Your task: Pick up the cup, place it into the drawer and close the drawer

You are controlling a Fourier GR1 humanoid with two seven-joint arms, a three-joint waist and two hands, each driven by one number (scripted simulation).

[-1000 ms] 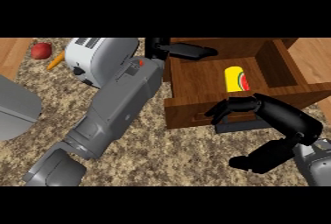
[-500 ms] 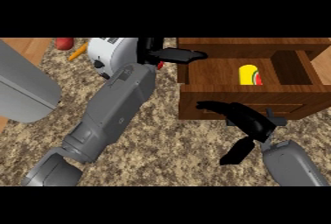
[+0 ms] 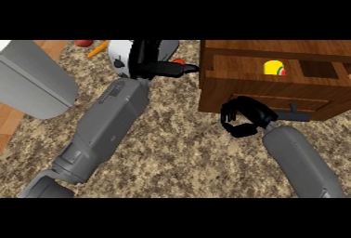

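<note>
A yellow cup [image 3: 273, 68] marked red and green is seen in the open drawer [image 3: 226, 90]; fingers of the right hand [image 3: 244, 119] are curled together against its front, those of the left hand [image 3: 152, 66] are held straight.

Speckled desk [image 3: 178, 139]; white appliance [image 3: 120, 58] behind the left fingers [image 3: 171, 69]; orange carrot [image 3: 98, 48] and red fruit [image 3: 83, 43] left of them; grey block [image 3: 31, 79] farther left.

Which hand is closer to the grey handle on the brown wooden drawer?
Right. The right hand sits just left of the grey handle; the left hand is far off, by the white toaster.
</note>
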